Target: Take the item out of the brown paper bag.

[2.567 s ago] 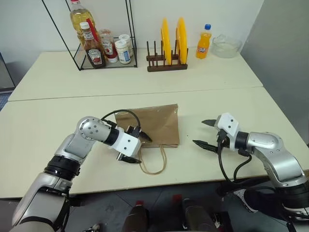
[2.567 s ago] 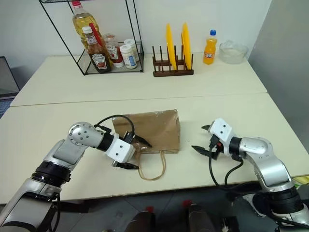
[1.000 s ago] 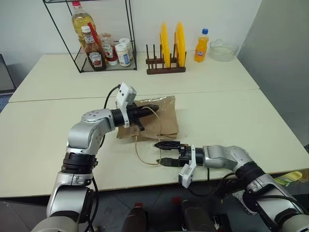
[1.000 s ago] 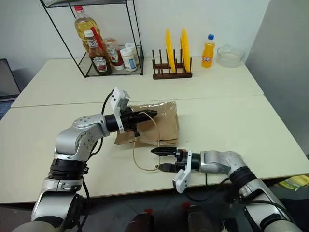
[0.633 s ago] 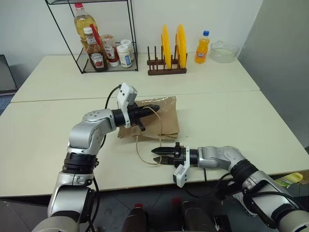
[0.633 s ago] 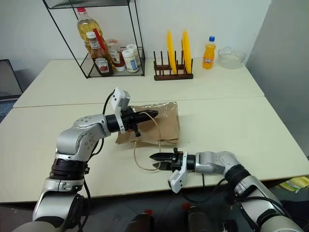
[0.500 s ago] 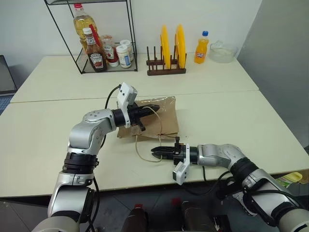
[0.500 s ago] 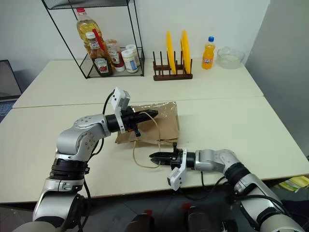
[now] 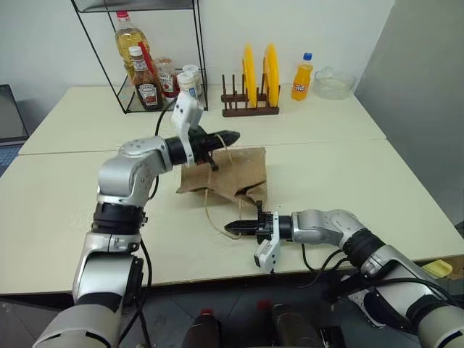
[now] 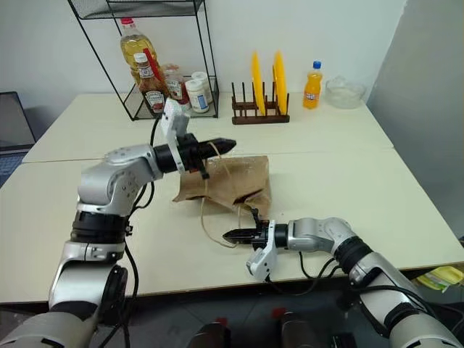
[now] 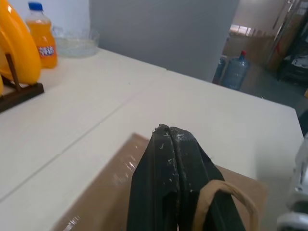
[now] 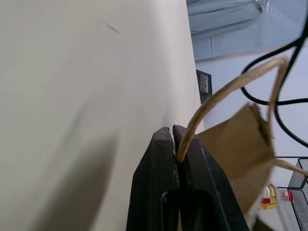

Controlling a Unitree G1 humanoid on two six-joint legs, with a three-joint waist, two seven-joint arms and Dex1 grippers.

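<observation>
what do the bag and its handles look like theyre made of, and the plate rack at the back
The brown paper bag: matte kraft paper, judging by its creases and folds, with a glossy strip that may be tape. Its handles: thin tan cord, probably twisted paper, looped and held in the grippers. The plate rack: dark, apparently stained wood, with upright pegs.

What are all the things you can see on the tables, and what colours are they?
brown paper bag: one, brown, middle of near table, mouth end lifted
cord handles: two, tan, one in each gripper
plate rack: one, dark wood, far table
plates: two, yellow, upright in rack
orange soda bottle: one, orange with blue cap, beside rack
glass bowl: one, clear, far corner
wire shelf: one, black, holding oil, ketchup and jars
left gripper: black, shut on a handle
right gripper: black, shut on the other handle
</observation>
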